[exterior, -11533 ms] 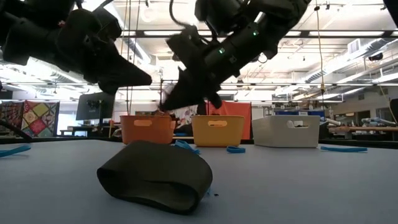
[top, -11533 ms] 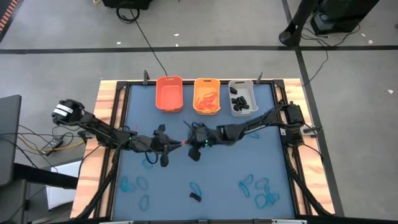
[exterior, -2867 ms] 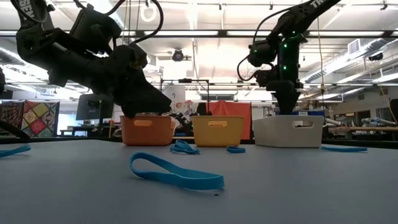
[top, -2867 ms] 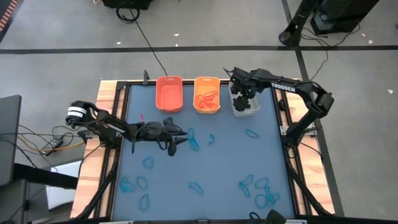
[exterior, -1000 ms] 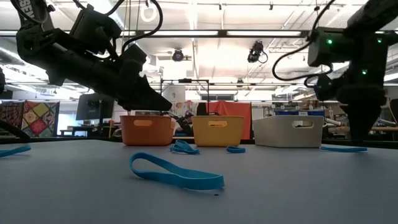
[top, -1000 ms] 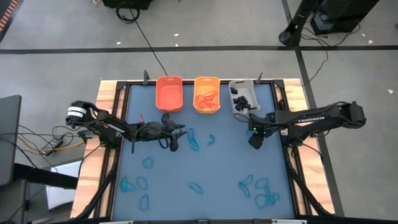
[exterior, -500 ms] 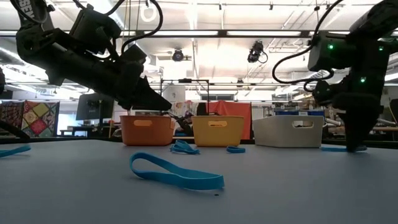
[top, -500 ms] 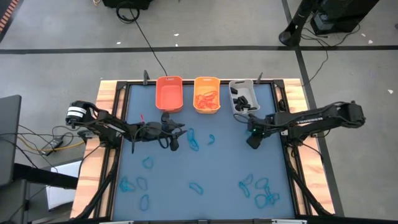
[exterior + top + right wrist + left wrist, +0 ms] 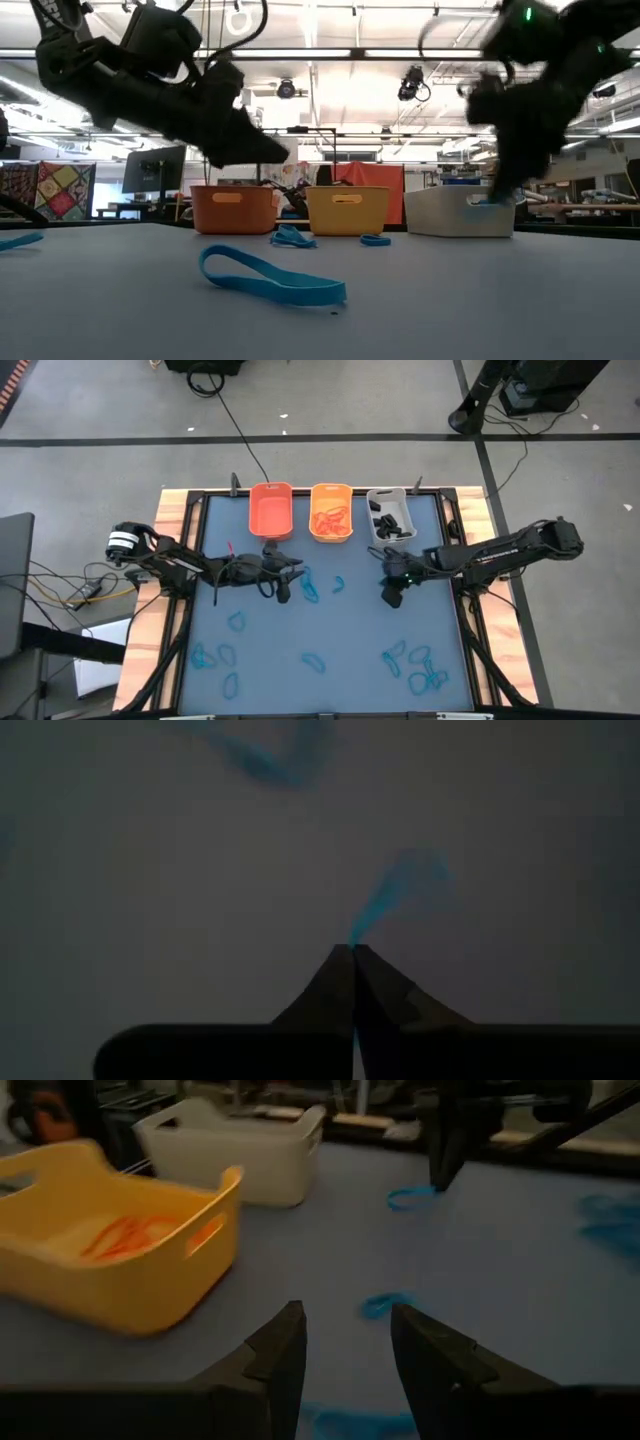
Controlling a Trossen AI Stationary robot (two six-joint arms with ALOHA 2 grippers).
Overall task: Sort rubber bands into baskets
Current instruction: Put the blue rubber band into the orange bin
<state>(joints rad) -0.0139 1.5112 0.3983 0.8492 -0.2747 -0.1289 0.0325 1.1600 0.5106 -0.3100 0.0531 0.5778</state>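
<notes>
While our left end effector [image 9: 284, 586] hovers part-open and empty by the orange basket [image 9: 271, 510], our right end effector [image 9: 354, 952] is pinched on a blue band [image 9: 395, 892] mid-counter. That band trails straight ahead off the tips. Orange basket lies back-left, past yellow basket [image 9: 332, 512] and grey basket [image 9: 389, 515].

Three baskets stand in a row: one orange basket [image 9: 271, 511], one yellow-orange basket [image 9: 332, 513], one grey-white basket [image 9: 390, 516]. About a dozen blue rubber bands [image 9: 417, 668] lie on the table; a tangle hides the exact count.
</notes>
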